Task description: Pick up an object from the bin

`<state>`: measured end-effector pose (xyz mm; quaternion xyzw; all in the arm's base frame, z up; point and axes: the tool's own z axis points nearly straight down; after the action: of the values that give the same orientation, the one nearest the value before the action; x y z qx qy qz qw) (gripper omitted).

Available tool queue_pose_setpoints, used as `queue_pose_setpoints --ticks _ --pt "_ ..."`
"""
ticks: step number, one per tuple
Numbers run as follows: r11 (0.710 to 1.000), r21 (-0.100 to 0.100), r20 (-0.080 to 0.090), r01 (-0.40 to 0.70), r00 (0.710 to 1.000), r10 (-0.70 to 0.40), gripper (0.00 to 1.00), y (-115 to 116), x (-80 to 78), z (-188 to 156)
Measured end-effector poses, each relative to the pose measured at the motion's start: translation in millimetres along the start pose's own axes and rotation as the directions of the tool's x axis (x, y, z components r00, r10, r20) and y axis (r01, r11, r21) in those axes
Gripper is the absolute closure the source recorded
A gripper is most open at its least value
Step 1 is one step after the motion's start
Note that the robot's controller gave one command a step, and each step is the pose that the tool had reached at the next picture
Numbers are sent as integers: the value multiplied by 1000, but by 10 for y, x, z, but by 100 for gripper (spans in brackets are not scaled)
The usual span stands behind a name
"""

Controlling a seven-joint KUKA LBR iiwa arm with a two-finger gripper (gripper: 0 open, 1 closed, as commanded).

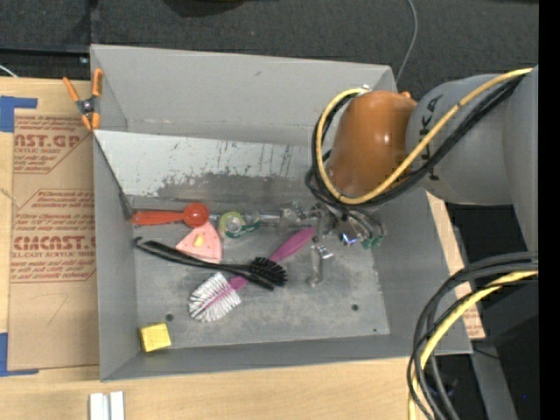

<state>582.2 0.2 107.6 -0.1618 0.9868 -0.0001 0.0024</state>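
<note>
At the bin's (175, 86) 3 o'clock, sitting with end effector (318, 257) just beside a purple brush handle (293, 243); can't tell if open or closed.

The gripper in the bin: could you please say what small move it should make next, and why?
Probably a slight shift toward the pink brush handle: the gripper hangs beside its upper end, near the middle of the bin, not over it.

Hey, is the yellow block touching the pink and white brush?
Apart. The camera view shows a strip of the bare floor of the bin between the yellow block, near the lower-left corner, and the pink and white brush.
</note>
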Motion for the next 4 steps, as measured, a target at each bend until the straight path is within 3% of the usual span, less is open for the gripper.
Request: queue_pose_setpoints --ticks 1,2,3,4 --pt "974 3 6 226 974 -226 0 170 -137 -531" --pt "994 -4 -4 105 994 -105 0 562 15 81" --pt "838 11 9 546 838 -546 0 65 -135 373" --pt "999 -5 -2 53 999 -53 100 612 163 374"
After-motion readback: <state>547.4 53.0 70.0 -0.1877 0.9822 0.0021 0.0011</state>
